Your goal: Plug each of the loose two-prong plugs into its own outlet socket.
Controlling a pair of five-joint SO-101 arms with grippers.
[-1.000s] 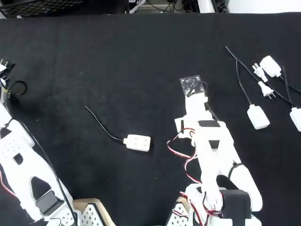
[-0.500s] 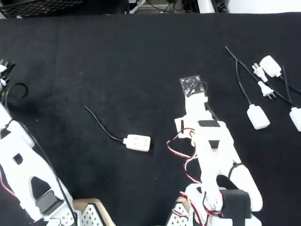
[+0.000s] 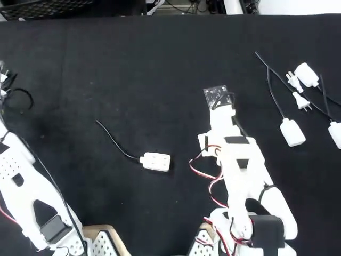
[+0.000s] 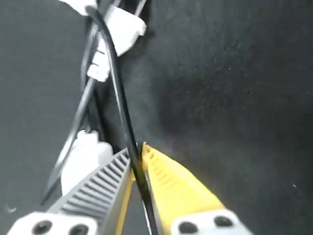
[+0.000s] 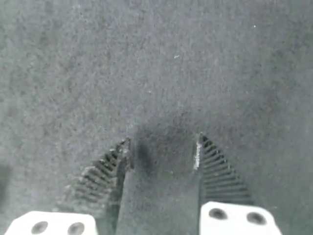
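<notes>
My left gripper (image 4: 137,149) is shut on a thin black cable (image 4: 117,93) that runs between its grey and yellow fingers. White plug bodies (image 4: 122,29) lie along that cable, another (image 4: 83,156) beside the grey finger. In the high view the left arm (image 3: 21,181) stands at the table's left edge by a cable loop (image 3: 21,97). My right gripper (image 5: 163,142) is open over bare black cloth, and its arm (image 3: 234,160) stands mid-table. A white outlet socket (image 3: 155,161) lies between the arms. Loose two-prong plugs (image 3: 301,101) and white sockets (image 3: 292,132) lie at the far right.
Black cloth covers the table (image 3: 133,64). The middle socket's black cord (image 3: 113,140) trails toward the far left. Cords (image 3: 274,88) run across the right side. The arm bases (image 3: 101,240) sit at the near edge.
The left arm has shifted slightly left, and the cable loop has stayed in about the same place. The right arm has not moved.
</notes>
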